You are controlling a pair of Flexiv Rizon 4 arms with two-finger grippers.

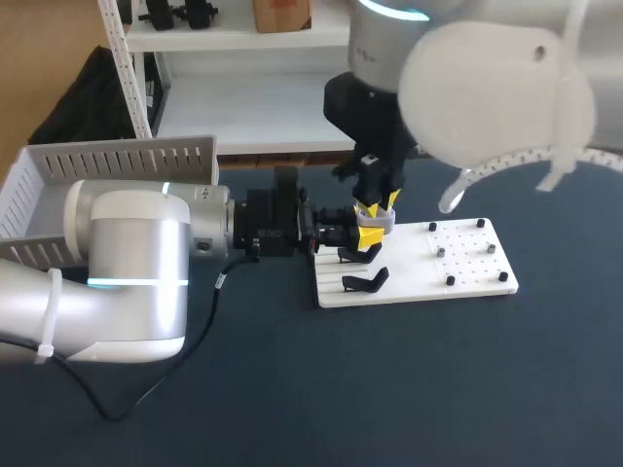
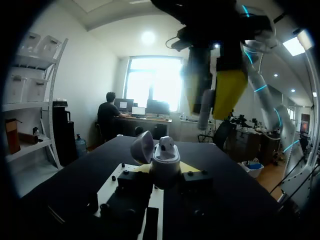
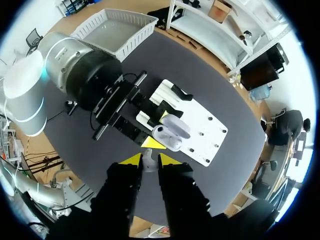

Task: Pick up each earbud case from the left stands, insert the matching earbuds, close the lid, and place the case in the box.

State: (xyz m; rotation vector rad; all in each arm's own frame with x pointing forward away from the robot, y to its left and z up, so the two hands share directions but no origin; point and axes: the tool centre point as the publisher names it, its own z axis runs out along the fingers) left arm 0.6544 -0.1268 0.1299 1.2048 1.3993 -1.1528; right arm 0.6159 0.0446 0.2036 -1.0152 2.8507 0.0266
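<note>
While our left gripper (image 2: 165, 173) clamps the open earbud case (image 2: 165, 157) above the white board's (image 1: 467, 265) far left part, our right gripper (image 3: 146, 160) hangs above and to one side of it, pinching an earbud (image 2: 204, 116).

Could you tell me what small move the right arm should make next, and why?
Probably lower the right hand while moving it sideways toward the shelf, over the case. It pinches a white earbud between its yellow tips above and to one side of the case, which the left hand holds with the lid swung open, so the earbud looks ready to seat.
</note>
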